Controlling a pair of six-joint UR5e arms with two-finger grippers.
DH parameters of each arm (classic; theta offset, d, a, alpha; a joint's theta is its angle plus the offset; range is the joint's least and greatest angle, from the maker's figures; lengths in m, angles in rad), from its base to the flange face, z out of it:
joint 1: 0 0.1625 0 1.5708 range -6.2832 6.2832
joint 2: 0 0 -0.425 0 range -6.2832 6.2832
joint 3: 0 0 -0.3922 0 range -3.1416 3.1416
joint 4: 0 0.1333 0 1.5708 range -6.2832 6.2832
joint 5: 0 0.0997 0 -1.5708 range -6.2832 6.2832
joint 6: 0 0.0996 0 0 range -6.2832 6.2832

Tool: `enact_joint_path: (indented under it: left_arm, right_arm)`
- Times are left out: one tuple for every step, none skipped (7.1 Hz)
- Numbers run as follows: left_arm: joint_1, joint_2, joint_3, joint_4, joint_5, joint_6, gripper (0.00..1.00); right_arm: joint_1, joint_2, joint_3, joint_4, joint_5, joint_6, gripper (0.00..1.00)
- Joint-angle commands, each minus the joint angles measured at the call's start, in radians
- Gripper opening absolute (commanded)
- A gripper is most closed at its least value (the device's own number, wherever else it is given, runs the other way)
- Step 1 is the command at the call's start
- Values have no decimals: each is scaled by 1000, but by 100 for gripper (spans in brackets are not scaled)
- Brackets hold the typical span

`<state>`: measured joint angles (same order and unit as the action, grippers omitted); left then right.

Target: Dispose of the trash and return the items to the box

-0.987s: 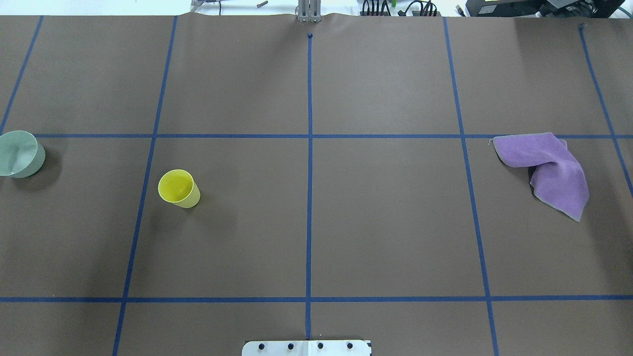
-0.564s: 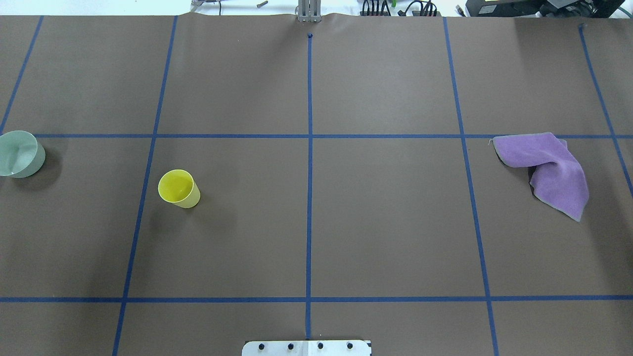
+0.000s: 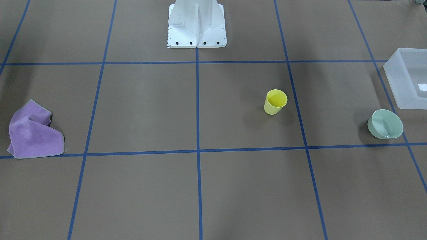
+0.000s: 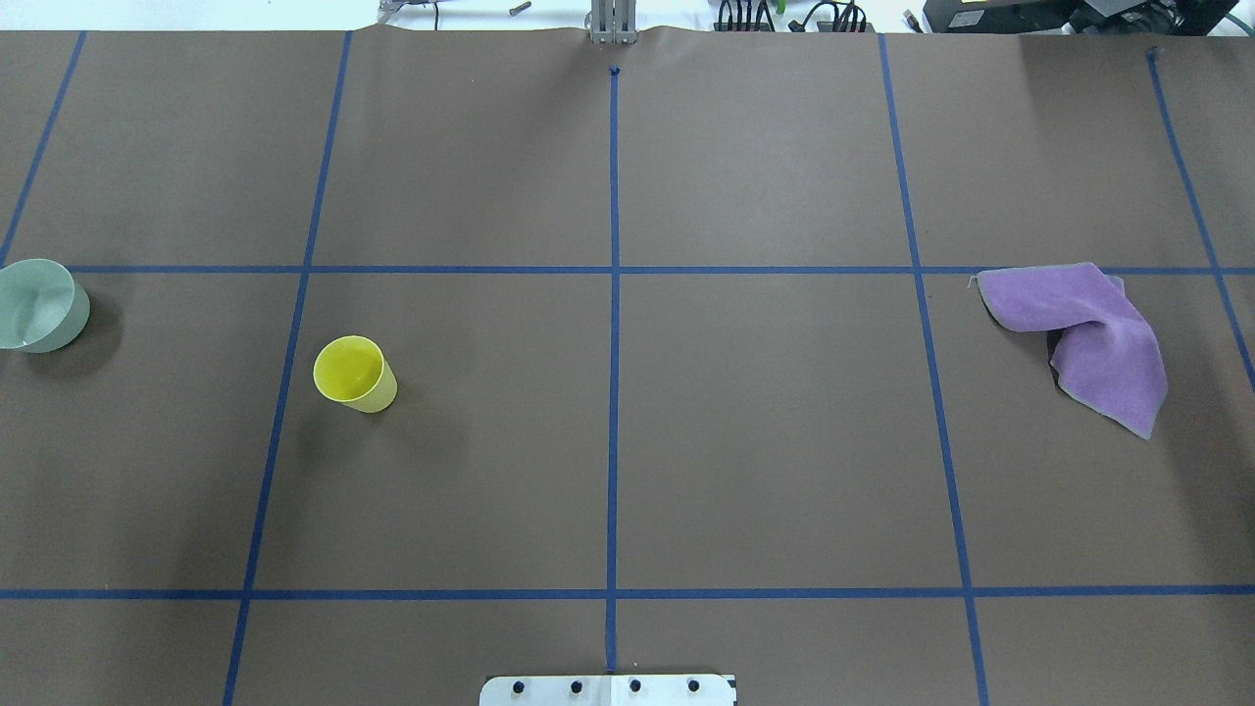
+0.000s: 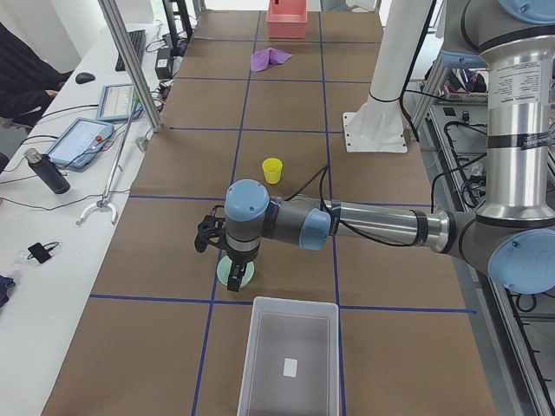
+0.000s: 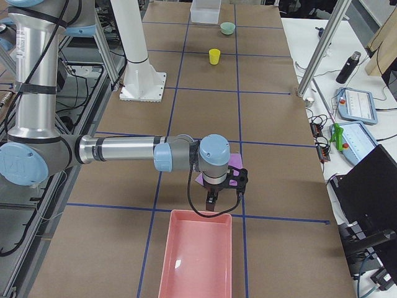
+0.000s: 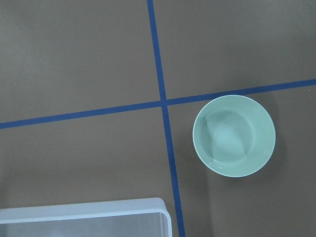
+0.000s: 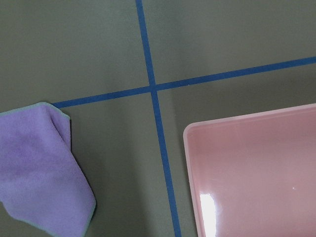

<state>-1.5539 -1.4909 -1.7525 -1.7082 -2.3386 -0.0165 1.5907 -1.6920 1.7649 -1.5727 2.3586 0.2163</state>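
Mint bowl (image 7: pixel 233 135) lies on the table (image 7: pixel 74 59) below my left gripper (image 5: pixel 236 279), apart from its fingers; open or closed, I cannot tell

Overhead view: no visible change; cup (image 4: pixel 353 373), bowl (image 4: pixel 39 306), cloth (image 4: pixel 1088 333) unmoved.

Small yellow plastic cup (image 3: pixel 276 101) is standing upright, open end up, well apart from the other two. Pale mint-green bowl (image 3: pixel 385 124) sits upright near the frosted white tub (image 3: pixel 398 85), not touching it.

Silver arms (image 5: pixel 381 227) w/ blue caps (image 5: pixel 247 201), wht base (image 3: pixel 196 23)
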Motion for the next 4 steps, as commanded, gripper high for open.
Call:
enact_joint_path:
  left_arm:
    - [2, -11, 10, -2, 1, -3, 99]
    - [2, -9, -17, -5, -4, -79, 99]
    - [32, -32, -59, -14, -5, -291, 99]
    - [94, -34, -96, -27, -7, -389, 99]
  right_arm:
    - [0, -2, 10, -1, -1, 0, 100]
    - [0, -2, 10, -3, -1, 0, 100]
    - [0, -2, 10, -3, -1, 0, 100]
    - [0, -2, 10, -3, -2, 0, 100]
